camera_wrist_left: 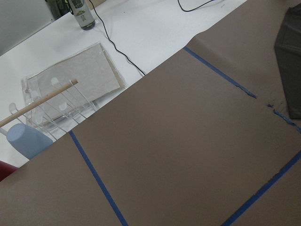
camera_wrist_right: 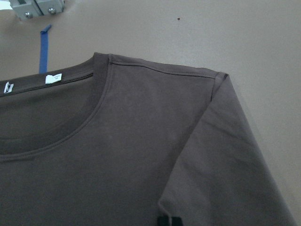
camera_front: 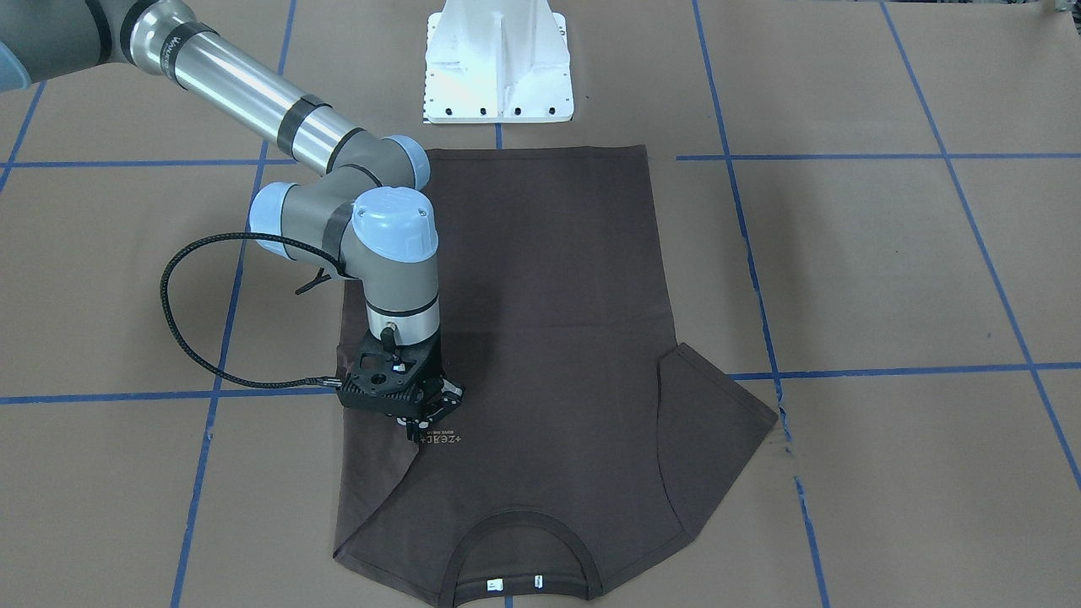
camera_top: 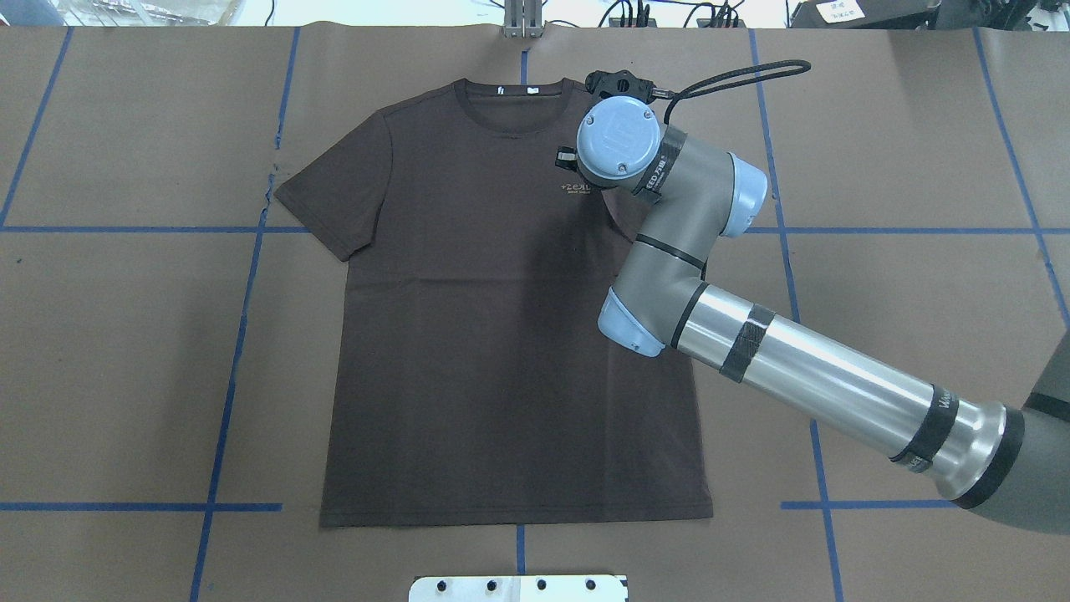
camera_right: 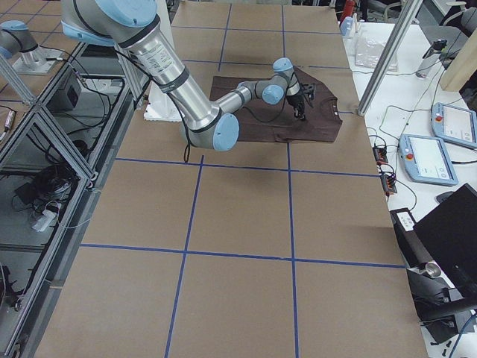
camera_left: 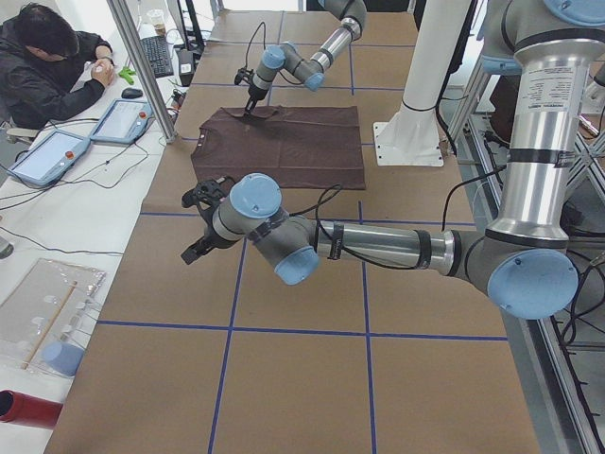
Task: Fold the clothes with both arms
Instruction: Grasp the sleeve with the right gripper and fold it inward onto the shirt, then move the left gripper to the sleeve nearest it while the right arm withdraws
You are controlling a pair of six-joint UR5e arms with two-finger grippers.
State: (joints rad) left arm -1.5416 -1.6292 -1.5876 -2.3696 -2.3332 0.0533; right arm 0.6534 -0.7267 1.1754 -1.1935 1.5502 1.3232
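Brown paper table [camera_top: 125, 351], T-shirt [camera_top: 485, 334] flat, right gripper [camera_front: 420, 435] pinching its sleeve, left gripper [camera_left: 197, 227] state unclear.

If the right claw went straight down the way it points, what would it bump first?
The brown T-shirt, at its folded-in sleeve beside the chest lettering. The right gripper points down at it and may already touch; depth is unclear.

Pale chest lettering [camera_top: 575, 186] on the T-shirt [camera_top: 501, 334] reads roughly "+zer…". A wrist label [camera_top: 658, 171] on the right arm [camera_top: 669, 251] seems to show "718".
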